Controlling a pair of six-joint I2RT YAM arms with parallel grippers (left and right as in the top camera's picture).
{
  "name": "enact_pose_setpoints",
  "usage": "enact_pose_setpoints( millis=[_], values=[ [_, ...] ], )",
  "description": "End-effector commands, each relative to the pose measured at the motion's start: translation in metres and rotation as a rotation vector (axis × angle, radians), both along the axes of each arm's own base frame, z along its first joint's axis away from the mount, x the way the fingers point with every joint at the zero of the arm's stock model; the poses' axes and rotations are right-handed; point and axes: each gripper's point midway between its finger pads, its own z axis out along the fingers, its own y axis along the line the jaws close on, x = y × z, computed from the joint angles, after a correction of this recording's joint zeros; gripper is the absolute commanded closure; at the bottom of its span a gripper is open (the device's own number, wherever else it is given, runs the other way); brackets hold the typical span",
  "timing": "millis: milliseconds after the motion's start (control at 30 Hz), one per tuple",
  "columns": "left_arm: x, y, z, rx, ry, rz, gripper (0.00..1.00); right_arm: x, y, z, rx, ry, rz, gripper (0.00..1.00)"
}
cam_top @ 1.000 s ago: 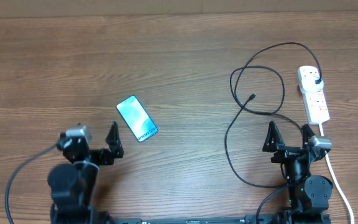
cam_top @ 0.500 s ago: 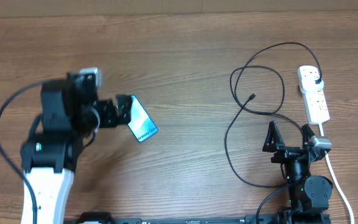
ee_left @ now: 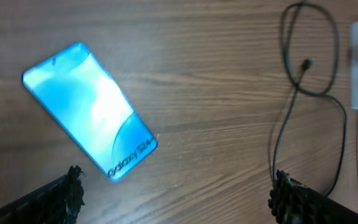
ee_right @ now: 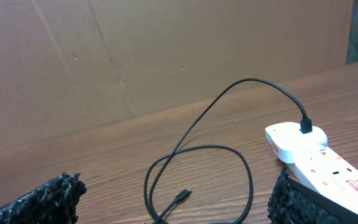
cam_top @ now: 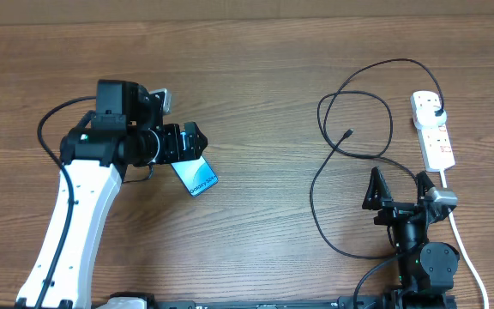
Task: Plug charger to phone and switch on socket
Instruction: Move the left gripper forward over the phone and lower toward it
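Barely begun: left gripper (ee_left: 177, 184), fingers spread, hovers above the phone (ee_left: 90, 111); charger (ee_left: 305, 64) lies plugged into the socket, well off to its right

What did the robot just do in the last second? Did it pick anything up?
The left arm swung forward from its rest pose, and the left claw now hangs open over the phone, gripping nothing. The phone, charger, socket and the open right claw stayed put.
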Motion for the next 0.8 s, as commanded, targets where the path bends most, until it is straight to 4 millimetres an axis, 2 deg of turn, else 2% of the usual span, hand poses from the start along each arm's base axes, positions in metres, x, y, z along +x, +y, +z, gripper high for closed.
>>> enact_pose_setpoints(
  millis=[0, 200, 567, 767],
  values=[
    [0.004, 0.013, -0.017, 0.041, 0.098, 0.141, 0.00, 0.000, 0.001, -0.002, -0.005, -0.002, 0.006, 0.00],
    [-0.001, 0.036, -0.026, 0.146, 0.152, 0.248, 0.00, 0.000, 0.001, -0.002, -0.005, -0.002, 0.006, 0.00],
    [0.012, 0.046, 0.005, 0.169, 0.115, 0.343, 0.00, 0.000, 0.001, -0.002, -0.005, -0.002, 0.006, 0.00],
    [0.025, 0.049, 0.009, 0.230, 0.180, 0.346, 0.00, 0.000, 0.001, -0.002, -0.005, -0.002, 0.006, 0.00]
  ],
)
